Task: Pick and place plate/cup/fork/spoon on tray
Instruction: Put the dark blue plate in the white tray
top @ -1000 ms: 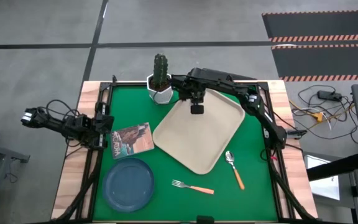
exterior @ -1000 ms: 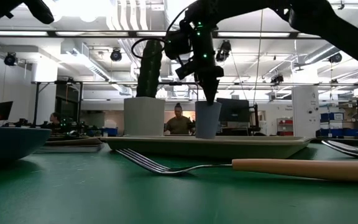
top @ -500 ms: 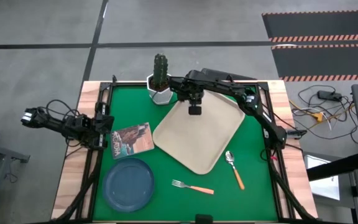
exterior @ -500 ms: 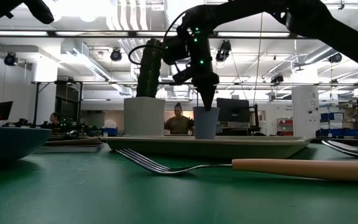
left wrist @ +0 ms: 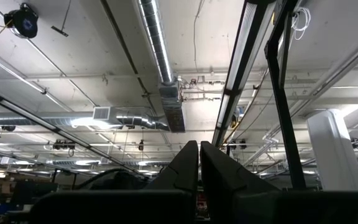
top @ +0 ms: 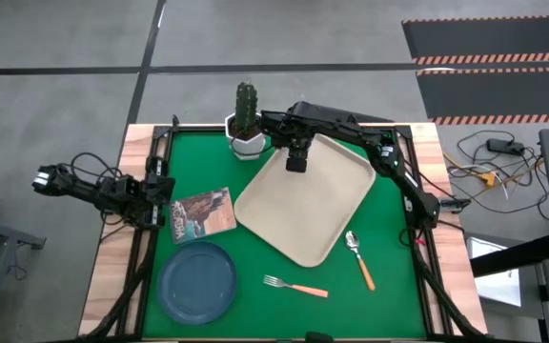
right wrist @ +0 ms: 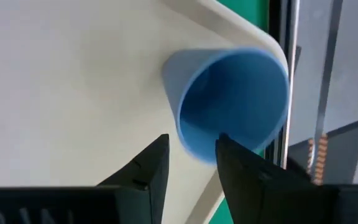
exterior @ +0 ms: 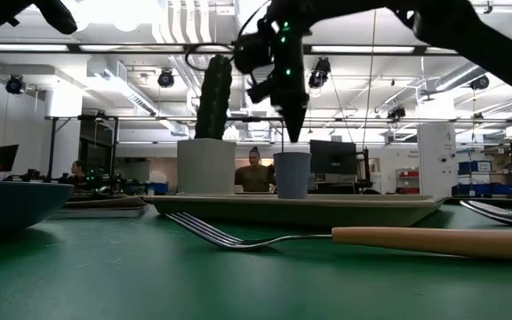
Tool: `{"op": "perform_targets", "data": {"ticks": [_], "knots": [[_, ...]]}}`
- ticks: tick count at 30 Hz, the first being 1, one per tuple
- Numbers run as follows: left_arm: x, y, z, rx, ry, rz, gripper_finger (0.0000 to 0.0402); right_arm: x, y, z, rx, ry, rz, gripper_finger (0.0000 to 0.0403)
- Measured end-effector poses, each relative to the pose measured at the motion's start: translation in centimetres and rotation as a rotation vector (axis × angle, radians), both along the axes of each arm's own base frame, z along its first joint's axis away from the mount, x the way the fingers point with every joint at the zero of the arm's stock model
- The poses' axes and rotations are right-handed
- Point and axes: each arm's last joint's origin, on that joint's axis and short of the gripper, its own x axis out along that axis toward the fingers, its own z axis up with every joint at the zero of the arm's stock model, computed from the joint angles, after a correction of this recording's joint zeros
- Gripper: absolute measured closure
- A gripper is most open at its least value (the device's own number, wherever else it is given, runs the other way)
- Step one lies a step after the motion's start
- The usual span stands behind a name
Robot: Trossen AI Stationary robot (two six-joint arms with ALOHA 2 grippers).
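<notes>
Small blue cylindrical cup — upright on the large cream-beige rectangular tray, in the corner nearest the white cactus pot. I read my right end effector just above its rim, fingers narrowly parted, gripping nothing. Left end effector — parked beyond the green worktop's left edge, fingers pressed together. Dark slate-blue round plate, orange-handled fork and orange-handled spoon lie off the tray.

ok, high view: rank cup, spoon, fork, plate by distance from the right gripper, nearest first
1. cup: directly under the right gripper, at the tray's far corner; hidden in the high view.
2. spoon: on the mat off the tray's near-right edge.
3. fork: on the mat near the front edge.
4. plate: front-left corner.
</notes>
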Motion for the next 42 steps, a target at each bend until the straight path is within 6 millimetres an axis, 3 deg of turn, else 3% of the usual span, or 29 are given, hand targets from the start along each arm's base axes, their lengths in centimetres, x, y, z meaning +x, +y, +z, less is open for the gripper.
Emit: {"op": "perform_targets", "data": {"ticks": [6, 12, 17, 23, 29, 36, 42], "knots": [[0.0, 0.0, 0.0, 0.0, 0.001, 0.0, 0.0402, -0.4, 3.8, 3.9, 0.033, -0.146, -0.032, 0.0291], [0.0, 0.0, 0.0, 0.001, 0.003, 0.0, 0.0402, -0.1, 10.6, 7.6, 0.028, -0.347, 0.095, 0.0293], [0.1, 0.0, -0.1, 0.003, 0.012, 0.0, 0.0402, 0.3, 17.1, 8.6, 0.036, -0.537, 0.24, 0.0296], [0.1, 0.0, -0.1, 0.003, 0.013, -0.001, 0.0402, 0.9, 23.1, 6.6, 0.064, -0.712, 0.371, 0.0296], [0.2, 0.0, -0.1, 0.003, 0.015, -0.001, 0.0402, 2.0, 26.7, 2.8, 0.095, -0.884, 0.435, 0.0302], [0.2, -0.1, -0.1, 0.003, 0.017, -0.003, 0.0402, 3.2, 28.0, -0.7, 0.112, -1.175, 0.44, 0.0308], [0.3, -0.1, -0.2, 0.003, 0.021, -0.003, 0.0402, 3.8, 28.0, -3.4, 0.143, -1.224, 0.386, 0.0306]]}}
